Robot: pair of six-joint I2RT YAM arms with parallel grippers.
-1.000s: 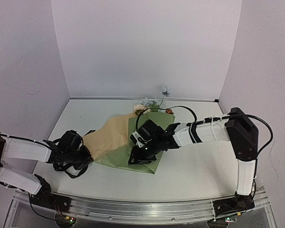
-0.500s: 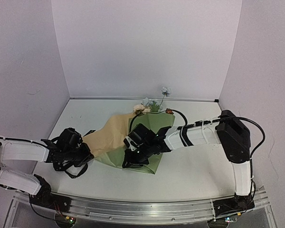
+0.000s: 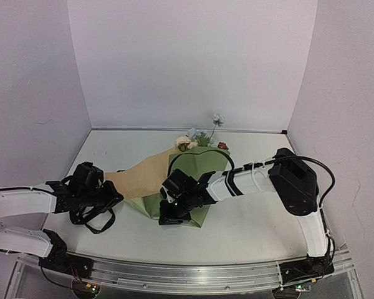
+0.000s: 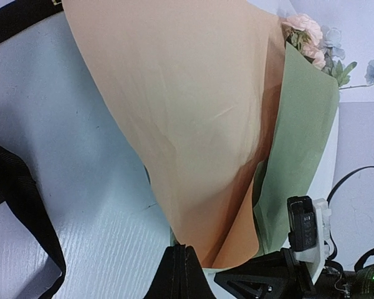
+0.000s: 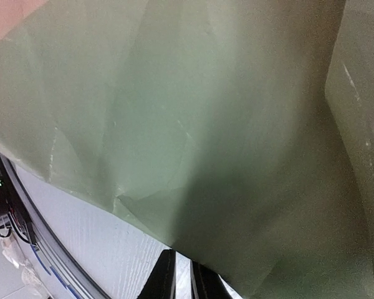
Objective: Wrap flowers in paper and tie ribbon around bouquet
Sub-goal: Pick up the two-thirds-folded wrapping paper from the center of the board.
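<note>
Seen from above, the paper (image 3: pixel 143 177) lay in the middle of the tabletop (image 3: pixel 255 230). The flowers (image 3: pixel 190 140) poked out past its far end. A tan flap of the paper was folded up over the stems, and the green side showed next to it. The left jaws were at the tip of that tan flap, and the right jaws were at the near green edge. So the wrapping had begun, but the paper was loose and not a neat cone yet.

In the left wrist view, the left jaws were shut tight. The pointed tip of the tan paper (image 4: pixel 187 124) ran right down into them, so they seemed to hold it. The flowers (image 4: pixel 305 34) peeked out at the far corner. The black ribbon (image 4: pixel 28 212) lay loose on the tabletop, off to one side. It was not around anything, so the tying was not done yet.

In the right wrist view, green paper (image 5: pixel 206 124) filled almost the whole picture. The right jaws were nearly together, with just a thin slit between them. The paper's edge sat right at their tips. It was too hard to tell if they had pinched it. A bit of bare tabletop (image 5: pixel 112 249) showed below.
</note>
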